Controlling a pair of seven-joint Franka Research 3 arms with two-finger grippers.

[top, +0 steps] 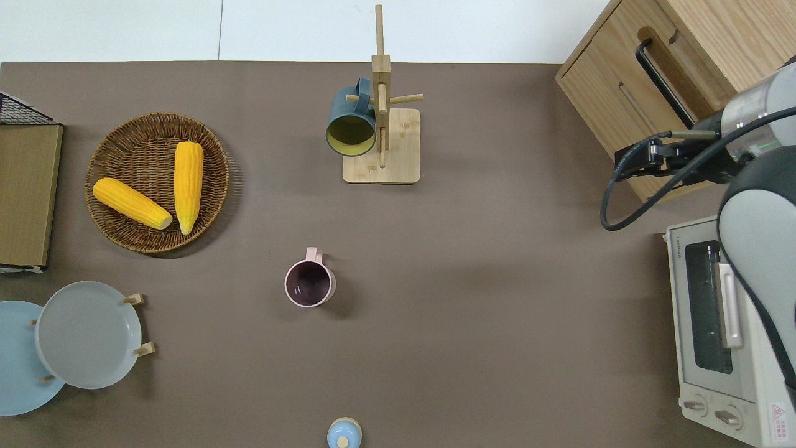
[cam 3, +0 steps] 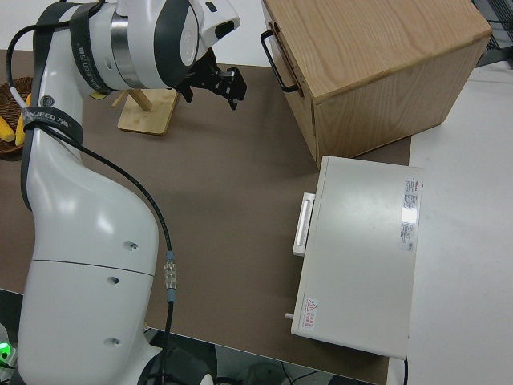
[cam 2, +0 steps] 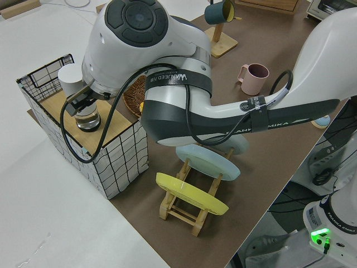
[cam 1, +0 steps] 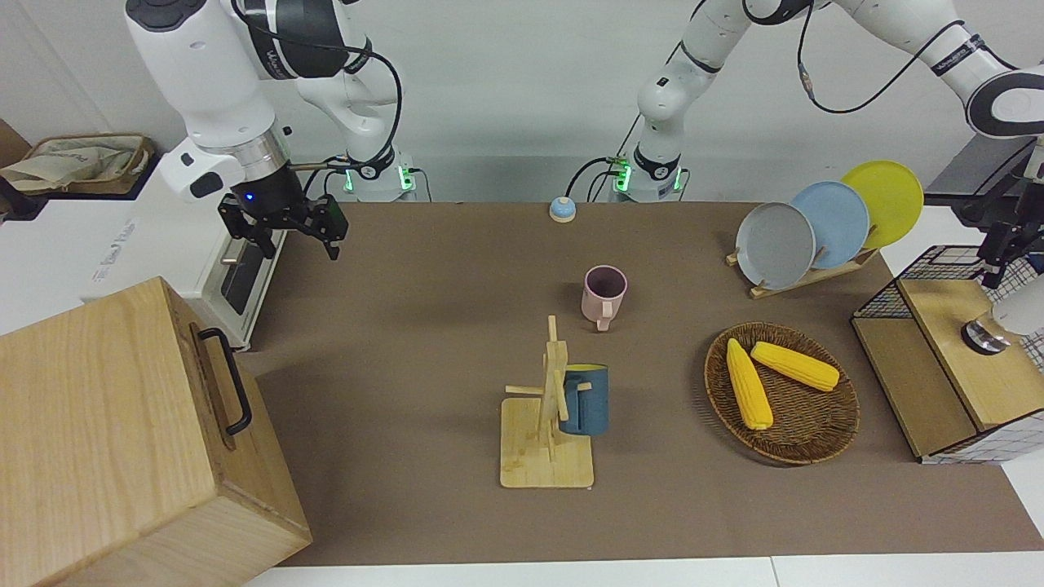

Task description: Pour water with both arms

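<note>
Right pincer hangs open near the wooden box; left pincer's fingers are unreadable. The pink mug stands mid-bench, the blue racked: clumsy lifting could topple the rack.

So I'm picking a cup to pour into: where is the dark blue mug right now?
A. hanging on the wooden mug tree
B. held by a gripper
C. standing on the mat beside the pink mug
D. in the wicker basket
A: the dark blue mug hangs by its handle on a peg of the wooden mug tree, off the mat.
</note>
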